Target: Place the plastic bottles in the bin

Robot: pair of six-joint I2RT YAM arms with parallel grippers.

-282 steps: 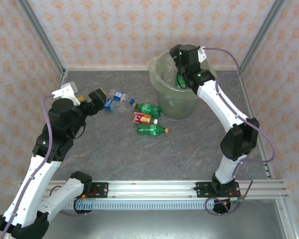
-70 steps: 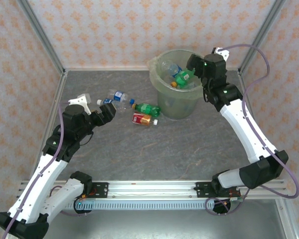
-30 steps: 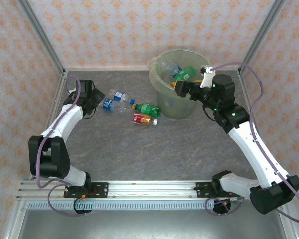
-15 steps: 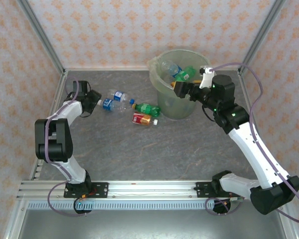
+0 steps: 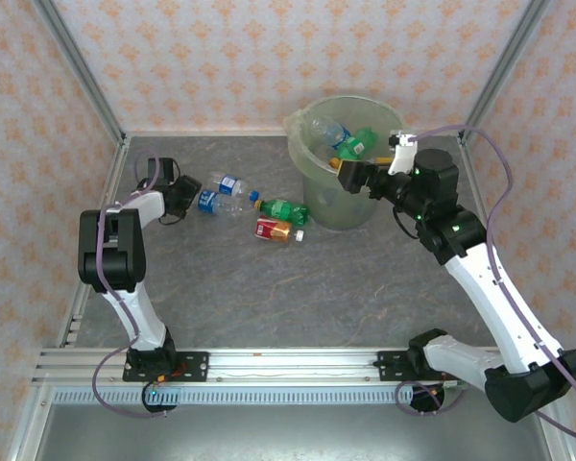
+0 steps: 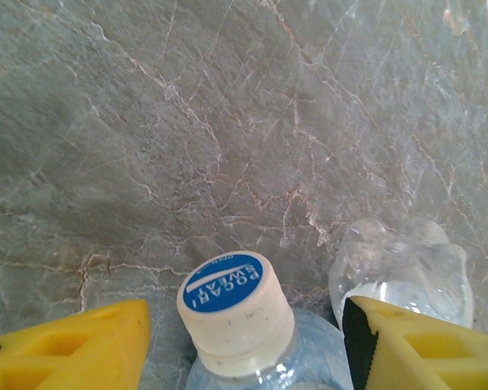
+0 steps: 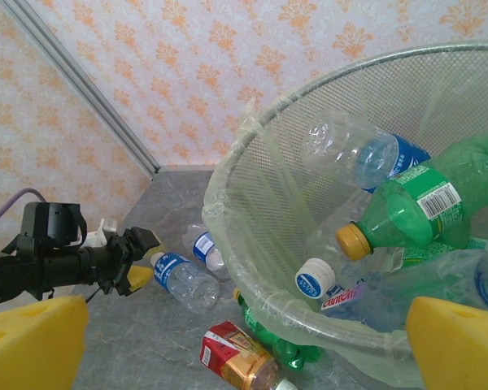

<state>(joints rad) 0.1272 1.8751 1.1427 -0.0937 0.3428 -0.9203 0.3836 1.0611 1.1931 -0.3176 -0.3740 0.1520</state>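
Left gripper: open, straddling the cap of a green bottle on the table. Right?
Not green. The left gripper is open and straddles the white, blue-topped cap of a clear bottle on the table. The left wrist view shows it.

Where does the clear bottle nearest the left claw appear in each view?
Top external: bottle left of centre, just right of the left claw.
Left wrist: its cap bottom centre, between the yellow fingers.
Right wrist: bottle lower left, left of the bin.
Shared landmark: the left claw.
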